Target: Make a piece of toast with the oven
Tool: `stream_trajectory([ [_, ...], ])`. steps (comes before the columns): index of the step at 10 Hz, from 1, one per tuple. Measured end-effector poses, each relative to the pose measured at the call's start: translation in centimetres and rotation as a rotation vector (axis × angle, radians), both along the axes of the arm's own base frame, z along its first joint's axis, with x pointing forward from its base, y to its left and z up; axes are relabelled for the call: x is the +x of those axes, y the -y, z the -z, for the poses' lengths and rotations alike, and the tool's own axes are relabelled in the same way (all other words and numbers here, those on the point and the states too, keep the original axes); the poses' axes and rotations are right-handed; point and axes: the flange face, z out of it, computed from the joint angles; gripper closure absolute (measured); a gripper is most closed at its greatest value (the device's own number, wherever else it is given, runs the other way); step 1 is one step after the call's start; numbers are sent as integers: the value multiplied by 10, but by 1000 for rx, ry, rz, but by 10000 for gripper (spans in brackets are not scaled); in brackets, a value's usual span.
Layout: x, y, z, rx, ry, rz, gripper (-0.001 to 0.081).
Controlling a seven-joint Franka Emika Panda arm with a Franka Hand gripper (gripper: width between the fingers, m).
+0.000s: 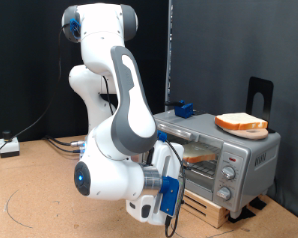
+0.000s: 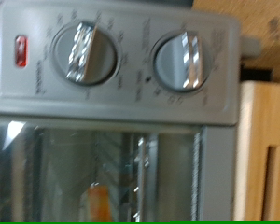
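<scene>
The silver oven (image 1: 250, 159) stands at the exterior view's right, and its glass door looks shut. A pale slice of toast (image 1: 200, 155) shows inside it behind the glass. A second slice (image 1: 241, 123) lies on the oven's top. My gripper (image 1: 167, 201) hangs low in front of the oven's door, at its left end in that view; its fingers do not show clearly. The wrist view looks close at the oven's panel (image 2: 131, 93), with two knobs (image 2: 84, 53) (image 2: 186, 61), a red lamp (image 2: 21, 51) and the glass. An orange bit (image 2: 98, 198) shows behind the glass. No fingers show there.
The oven sits on a wooden crate (image 1: 214, 206) on the brown tabletop. A black stand (image 1: 260, 94) and a blue object (image 1: 181, 109) are at the back edge of its top. Cables and a small box (image 1: 8, 147) lie at the exterior view's left. A black curtain hangs behind.
</scene>
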Motion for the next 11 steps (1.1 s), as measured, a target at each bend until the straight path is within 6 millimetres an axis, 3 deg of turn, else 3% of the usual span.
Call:
stream_trajectory([
  [3,-5,0,30,-11,-15,-35,-3],
  [5,4,-11,50,-11,4,-36,-3],
  [8,22,-46,56,36,33,-60,-3],
  [11,26,-76,53,61,41,-97,-3],
])
